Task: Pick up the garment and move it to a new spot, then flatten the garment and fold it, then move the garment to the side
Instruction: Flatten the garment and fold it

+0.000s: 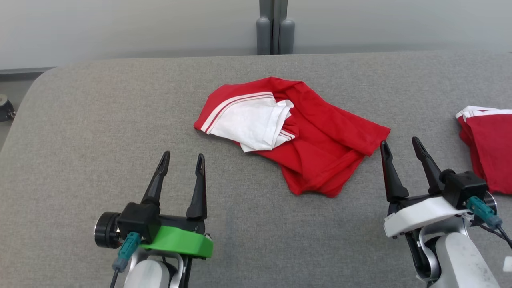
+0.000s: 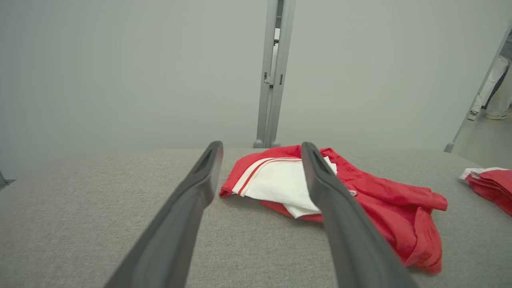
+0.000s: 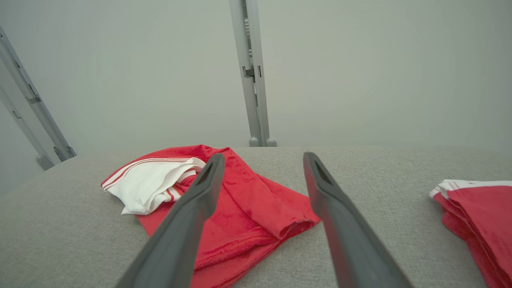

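I see a grey fabric-covered table (image 1: 80, 120) across the lower frame, pale grey wall panels (image 1: 120, 28) along the top, and a grey post (image 1: 275, 28) top centre.

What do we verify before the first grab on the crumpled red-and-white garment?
1. Left gripper open and empty: ok.
2. Right gripper open and empty: ok.
3. Crumpled red-and-white garment lies free on the grey fabric table, nothing on it: ok.
4. Garment flattened: not ok, bunched, white part folded over the red.
5. Second red garment at the table's right edge lies apart from the target: ok.
6. Right gripper's fingertip nearest the garment's corner clear of the cloth: ok.
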